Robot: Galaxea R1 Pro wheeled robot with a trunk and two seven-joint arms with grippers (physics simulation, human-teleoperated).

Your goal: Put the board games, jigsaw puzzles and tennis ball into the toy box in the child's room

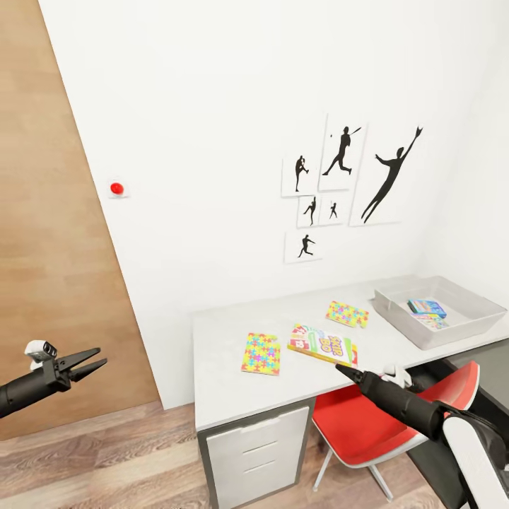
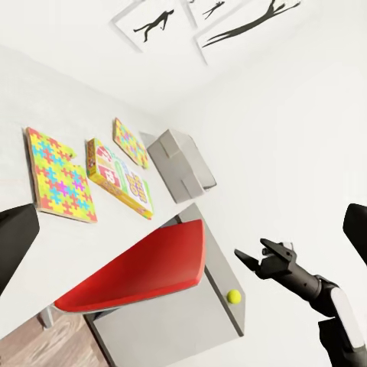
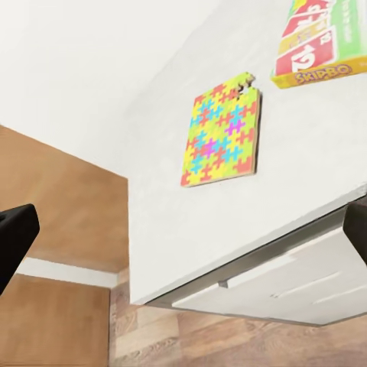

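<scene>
The white Skip-Bo board game (image 1: 323, 344) lies on the table (image 1: 219, 382) between two jigsaw puzzles, one toward the table's left end (image 1: 261, 353) and one further back (image 1: 346, 313). The pale grey toy box (image 1: 396, 309) stands at the table's right end and holds a blue-teal board game (image 1: 426, 307) with another flat box (image 1: 433, 323) beside it. My right gripper (image 1: 341, 367) hovers open just in front of the Skip-Bo box. My left gripper (image 1: 101, 357) hangs open far to the left, off the table. The tennis ball (image 2: 234, 296) rests on the lower dark grey cabinet (image 2: 176, 329).
A red chair (image 1: 382, 424) is tucked under the table beneath my right arm. White drawer fronts (image 1: 258, 452) fill the table's left end. Wood-plank floor (image 1: 92, 459) and a brown door (image 1: 49, 247) are on the left. Athlete silhouette pictures (image 1: 343, 177) hang on the wall.
</scene>
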